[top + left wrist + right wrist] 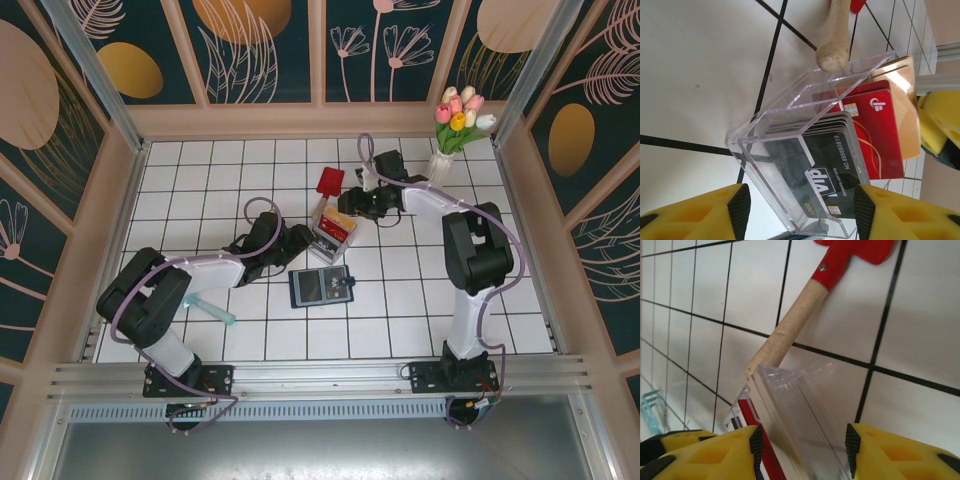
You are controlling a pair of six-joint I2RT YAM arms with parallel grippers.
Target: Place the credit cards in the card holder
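Together in clear plastic box [760, 170], credit cards [875, 135] stand upright: black one marked "vip", red ones behind. Left gripper [800, 205], right gripper [802, 450] fingers spread, straddling box. Card holder [322, 287] lies open on tiles nearby.

My black-and-white left arm [215, 270] lies low: the shoulder is folded back toward its base and the forearm stretches out to the right. At its end, my left pincer [297, 240] points rightward, its yellow, black-padded fingers [735, 210] spread wide. My black-and-white right arm [475, 255] rises from its base and bends at the dark elbow. Its forearm runs up and leftward to my right pincer [352, 207], whose yellow fingers [740, 450] also stand apart.
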